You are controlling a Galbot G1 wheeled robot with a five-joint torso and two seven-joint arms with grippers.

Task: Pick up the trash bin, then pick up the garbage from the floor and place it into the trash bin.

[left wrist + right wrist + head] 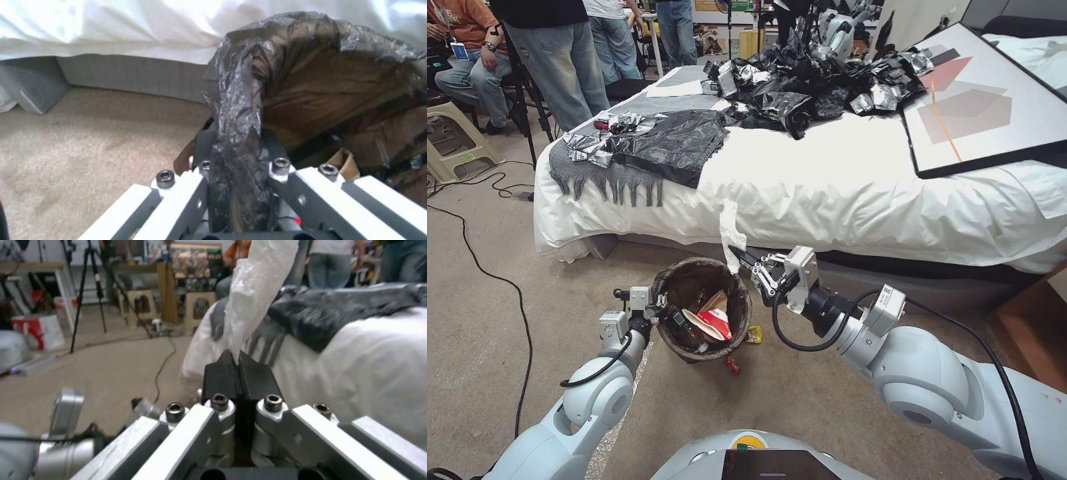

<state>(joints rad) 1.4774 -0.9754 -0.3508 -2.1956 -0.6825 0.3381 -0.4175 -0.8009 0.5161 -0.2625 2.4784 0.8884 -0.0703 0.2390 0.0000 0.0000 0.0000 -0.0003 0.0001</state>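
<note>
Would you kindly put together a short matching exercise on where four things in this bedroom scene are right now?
Things:
1. white tissue
2. trash bin
3. red-and-white cup
4. yellow wrapper

Places:
A. lying inside the bin
B. rim clamped in the left gripper
C. on the carpet beside the bin
D. pinched in the right gripper, above the bin's rim

Pairs: 1-D, 2-B, 3-A, 4-C

You see a white bed (854, 193) strewn with black plastic bags (800, 87), a grey fringed blanket (607, 173), and a framed picture (987, 100).
</note>
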